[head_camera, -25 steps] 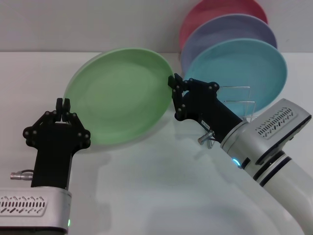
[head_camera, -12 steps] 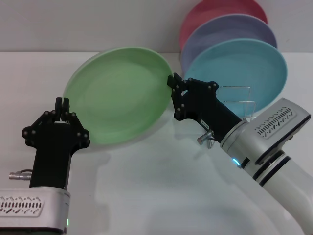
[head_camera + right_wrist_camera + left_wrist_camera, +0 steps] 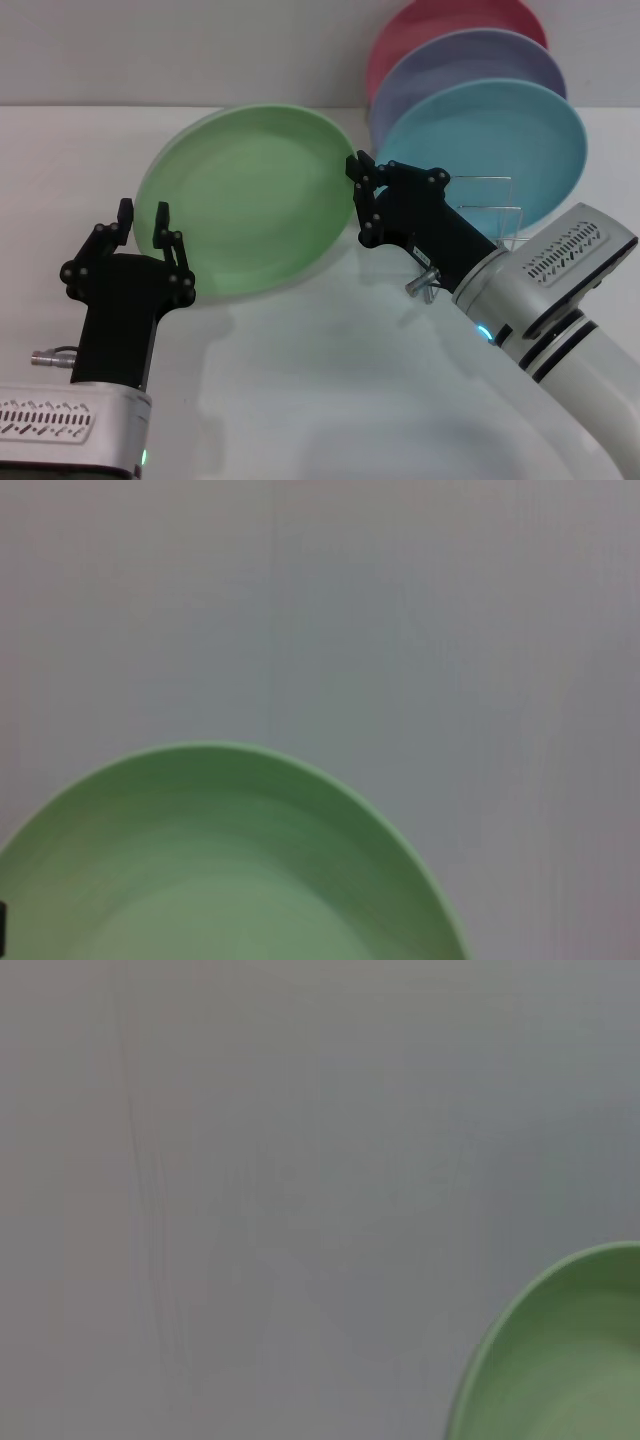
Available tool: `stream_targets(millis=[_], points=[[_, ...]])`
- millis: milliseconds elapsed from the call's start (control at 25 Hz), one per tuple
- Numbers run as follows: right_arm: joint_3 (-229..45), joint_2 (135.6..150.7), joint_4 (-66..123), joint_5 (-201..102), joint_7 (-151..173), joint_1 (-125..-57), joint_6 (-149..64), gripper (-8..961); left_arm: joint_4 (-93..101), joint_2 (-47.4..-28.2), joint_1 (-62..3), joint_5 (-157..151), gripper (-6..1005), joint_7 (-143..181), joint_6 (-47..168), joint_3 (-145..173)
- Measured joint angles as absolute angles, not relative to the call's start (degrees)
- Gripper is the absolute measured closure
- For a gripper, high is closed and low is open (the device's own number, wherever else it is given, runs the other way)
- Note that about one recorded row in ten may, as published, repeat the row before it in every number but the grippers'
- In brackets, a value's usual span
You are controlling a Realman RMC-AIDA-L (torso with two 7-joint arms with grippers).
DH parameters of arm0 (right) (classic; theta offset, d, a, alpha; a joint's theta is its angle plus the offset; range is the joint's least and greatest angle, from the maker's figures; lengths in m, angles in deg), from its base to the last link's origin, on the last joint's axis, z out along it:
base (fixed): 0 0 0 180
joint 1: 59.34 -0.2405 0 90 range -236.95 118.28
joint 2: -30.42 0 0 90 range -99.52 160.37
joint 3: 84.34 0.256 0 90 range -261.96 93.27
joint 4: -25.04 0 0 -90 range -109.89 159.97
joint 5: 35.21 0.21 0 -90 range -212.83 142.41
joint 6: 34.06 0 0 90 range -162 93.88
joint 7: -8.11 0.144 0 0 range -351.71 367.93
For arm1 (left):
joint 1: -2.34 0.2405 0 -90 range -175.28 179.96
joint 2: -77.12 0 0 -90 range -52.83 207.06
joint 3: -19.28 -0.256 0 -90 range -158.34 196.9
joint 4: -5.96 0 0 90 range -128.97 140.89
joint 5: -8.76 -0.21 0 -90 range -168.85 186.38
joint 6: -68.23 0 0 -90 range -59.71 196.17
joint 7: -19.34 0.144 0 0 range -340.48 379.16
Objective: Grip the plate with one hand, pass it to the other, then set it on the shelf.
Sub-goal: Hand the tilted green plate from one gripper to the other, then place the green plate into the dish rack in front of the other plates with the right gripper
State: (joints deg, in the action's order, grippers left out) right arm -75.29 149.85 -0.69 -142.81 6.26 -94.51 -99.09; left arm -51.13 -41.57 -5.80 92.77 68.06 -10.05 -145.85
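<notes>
The light green plate (image 3: 245, 200) hangs tilted above the white table, and shows too in the left wrist view as the plate (image 3: 565, 1360) and in the right wrist view as the plate (image 3: 220, 870). My right gripper (image 3: 357, 188) is shut on its right rim. At the plate's left rim my left gripper (image 3: 142, 222) stands open, one finger on each side of the edge. The shelf (image 3: 492, 205), a thin wire rack, stands at the back right behind my right arm.
A turquoise plate (image 3: 500, 140), a lavender plate (image 3: 470, 60) and a pink plate (image 3: 430, 20) stand upright in the rack. The white table (image 3: 320, 380) stretches in front of both arms.
My left gripper has opened and let go of the plate's left rim. The plate has shifted slightly right, still held by the right gripper.
</notes>
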Motion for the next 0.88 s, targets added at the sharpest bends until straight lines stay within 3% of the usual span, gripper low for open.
stream_targets(millis=[440,680,880], points=[[-73.59,149.87,-0.04,-142.88,5.82,-94.26,-99.99,938,-48.68,-40.84,-1.53,84.14,467,53.94,-21.78,-145.25],[-73.54,149.88,0.07,-142.88,5.75,-92.37,-106.4,938,-40.09,-40.86,-1.54,82.96,356,39.8,-31.46,-144.36],[-74.31,149.69,-0.14,-142.91,5.67,-86.69,-119.9,938,-26.31,-41.12,-4.68,83.0,264,18.73,-32.65,-140.38]])
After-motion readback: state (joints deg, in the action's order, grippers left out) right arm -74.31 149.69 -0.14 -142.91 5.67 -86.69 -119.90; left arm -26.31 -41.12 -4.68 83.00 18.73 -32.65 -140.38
